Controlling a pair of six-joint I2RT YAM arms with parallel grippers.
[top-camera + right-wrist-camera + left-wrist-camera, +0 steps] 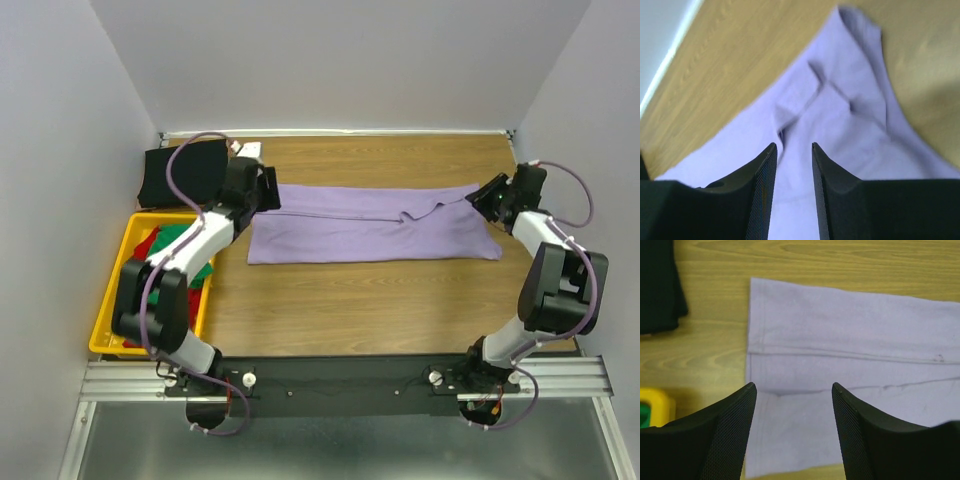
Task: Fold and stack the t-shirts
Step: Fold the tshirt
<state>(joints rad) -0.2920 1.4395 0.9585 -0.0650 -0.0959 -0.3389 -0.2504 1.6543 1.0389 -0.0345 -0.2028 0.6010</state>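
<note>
We find no label by the folded black cotton t-shirt at the far left corner of the wooden table. The one container is a yellow plastic crate at the table's left edge. In it are a crumpled green t-shirt and a red t-shirt (the left arm covers much of both). The large lavender-purple t-shirt lies across the middle of the table as a long flat band, folded lengthwise, with a rumpled fold near its right end. The left gripper hangs over the shirt's left end with its fingers spread wide and nothing between them. The right gripper is over the bunched right end. Its fingers are parted by a narrow gap, through which we see cloth below, and nothing is pinched. The black shirt lies just beyond the crate, apart from the lavender one.
</note>
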